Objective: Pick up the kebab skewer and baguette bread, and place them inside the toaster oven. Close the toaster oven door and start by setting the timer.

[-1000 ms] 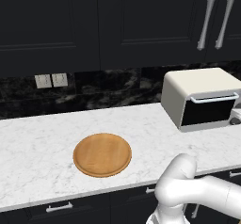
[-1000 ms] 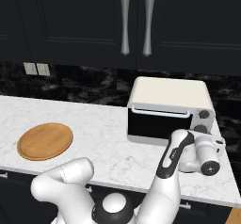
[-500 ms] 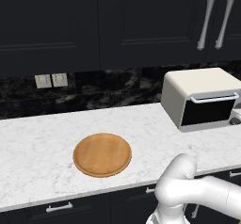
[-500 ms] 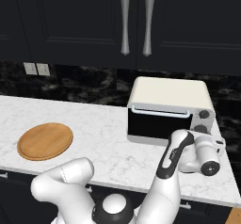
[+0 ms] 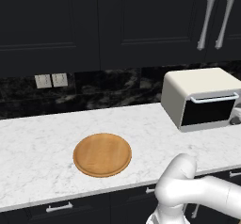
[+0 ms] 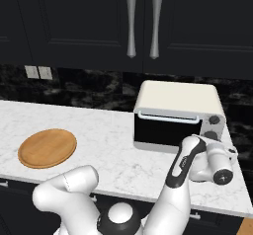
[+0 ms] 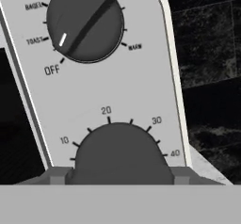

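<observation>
Two knobs fill the toaster oven's [image 6: 178,114] control panel in the hand view: a mode dial [image 7: 84,23] at 12 o'clock and a timer knob [image 7: 123,155] at 6 o'clock, where the end effector [image 7: 120,180] sits; whether it grips the knob cannot be told. From the right base view, a round wooden board [image 6: 47,147] lies at 9 o'clock on the marble bench [image 6: 113,150], the toaster oven door [image 6: 167,131] stands shut, and the white arm [image 6: 185,165] bends upward with its wrist level at the knobs.
</observation>
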